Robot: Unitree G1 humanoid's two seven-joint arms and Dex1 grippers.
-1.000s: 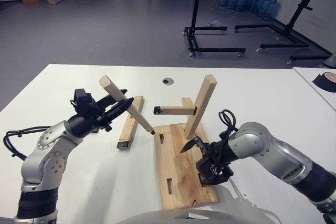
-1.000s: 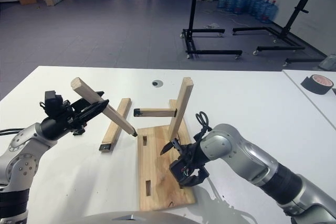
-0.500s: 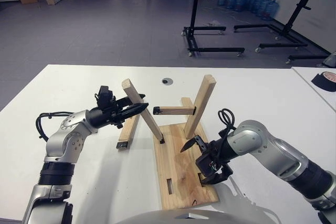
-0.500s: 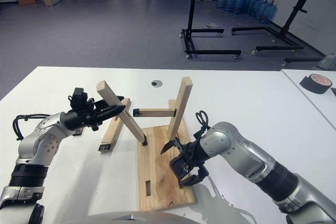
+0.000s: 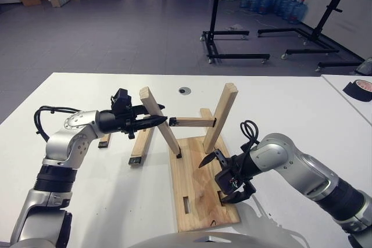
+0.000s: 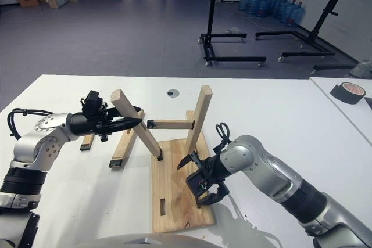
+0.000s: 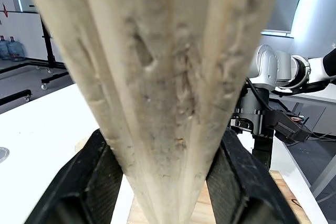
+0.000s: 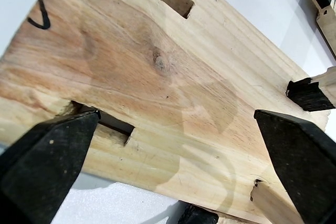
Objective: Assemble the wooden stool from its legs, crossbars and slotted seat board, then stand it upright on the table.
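Pale pine seat board (image 5: 197, 184) lies flat on the white bench (image 5: 116, 213), slots up. 1 upright leg (image 5: 221, 117) stands at its far right corner. A crossbar (image 5: 192, 122) juts from that leg toward the robot's left.

Held leg (image 5: 170, 140): clamped mid-length in the left gripper (image 5: 156, 121), jaws closed tight on both faces. It tilts, top toward the robot's left, and its lower tip is at the far left slot.

Change over the last second: the left arm swung in from over the bare bench, bringing the leg steeper and its tip from off the board's edge to the slot mouth. Reading: insertion of leg 2 is beginning, not yet seated. The crossbar's free end sits right beside the jaws, so alignment looks tight.

Right gripper (image 5: 224, 175) has barely moved. It hovers low over the board's right side, jaws spread wide, holding nothing.

A spare leg (image 5: 141, 143) and a short piece (image 5: 104, 141) lie on the bench left of the board.

Writing: none legible, only 1 black hand-drawn mark (image 8: 39, 18) near a board corner. A tape roll (image 5: 360, 89) sits on the neighbouring table.
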